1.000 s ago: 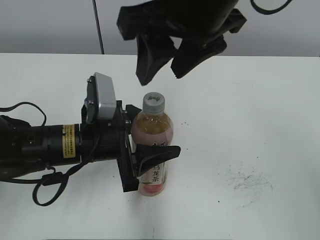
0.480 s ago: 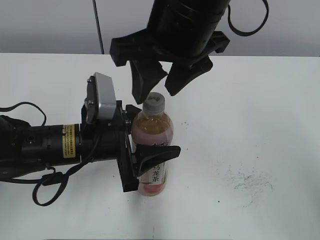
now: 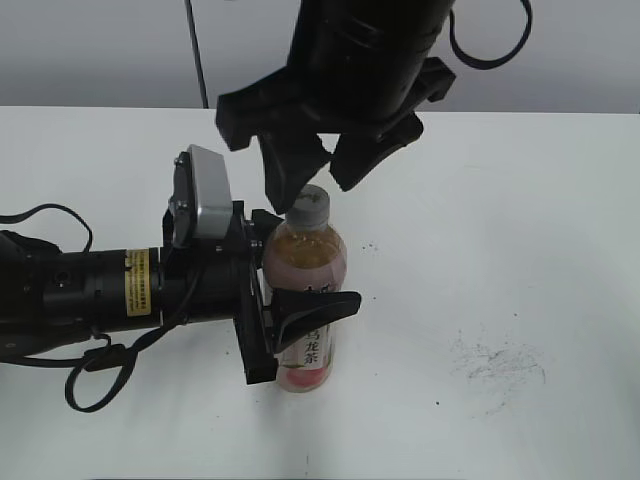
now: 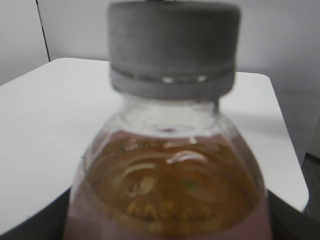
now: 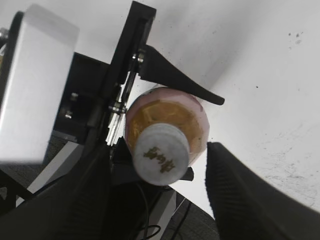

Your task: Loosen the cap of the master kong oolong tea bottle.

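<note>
A: Where does the master kong oolong tea bottle (image 3: 304,300) stand against the grippers?

B: Upright on the white table (image 3: 520,230), a little left of the middle in the exterior view. The left gripper (image 3: 290,300) reaches in from nine o'clock and is clamped on its body, one finger behind, one across the label. The right gripper (image 3: 322,165) hangs above at twelve o'clock, jaws apart, its fingertips level with the cap (image 3: 308,205) and not gripping it.

A: And seen from the right wrist?

B: The cap (image 5: 161,154) sits between the two dark fingers (image 5: 240,192), with a gap at each side.

A: Any writing?

B: Black Chinese characters on the white strip of the pink label, a dark mark on top of the cap, and a yellow sticker (image 3: 139,280) on the left arm whose print is too small to read.

A: What is unclear?

B: The left wrist view is blurred: only the cap (image 4: 173,47) and the amber shoulder of the bottle (image 4: 172,180) show. The left finger covers part of the label.
</note>
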Tool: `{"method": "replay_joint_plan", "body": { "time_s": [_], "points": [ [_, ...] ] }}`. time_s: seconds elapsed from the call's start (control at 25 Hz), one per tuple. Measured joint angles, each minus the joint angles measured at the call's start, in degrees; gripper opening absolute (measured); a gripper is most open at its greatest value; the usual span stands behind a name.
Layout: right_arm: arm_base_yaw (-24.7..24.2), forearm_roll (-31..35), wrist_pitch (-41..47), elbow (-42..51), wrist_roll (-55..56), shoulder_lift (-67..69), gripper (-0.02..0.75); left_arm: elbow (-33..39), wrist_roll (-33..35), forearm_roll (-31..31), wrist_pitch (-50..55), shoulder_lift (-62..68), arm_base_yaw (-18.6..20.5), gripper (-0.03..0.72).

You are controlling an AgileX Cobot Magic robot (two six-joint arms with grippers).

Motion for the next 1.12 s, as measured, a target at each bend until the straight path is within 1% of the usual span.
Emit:
{"method": "replay_joint_plan", "body": {
  "time_s": [0.16,0.4,0.8,1.04,1.12],
  "points": [
    [2.45,-2.81,0.05,0.00,0.00,0.00,0.450,0.00,0.00,0.00,0.00,0.00,0.00,0.446],
    [2.67,-5.05,0.05,0.00,0.00,0.26,0.450,0.00,0.00,0.00,0.00,0.00,0.00,0.446],
    [2.67,-4.29,0.05,0.00,-0.06,1.43,0.445,0.00,0.00,0.00,0.00,0.00,0.00,0.446],
    [2.67,-4.14,0.05,0.00,-0.06,1.60,0.372,0.00,0.00,0.00,0.00,0.00,0.00,0.446],
    [2.67,-4.14,0.05,0.00,-0.06,1.60,0.334,0.00,0.00,0.00,0.00,0.00,0.00,0.446]
  ]
}}
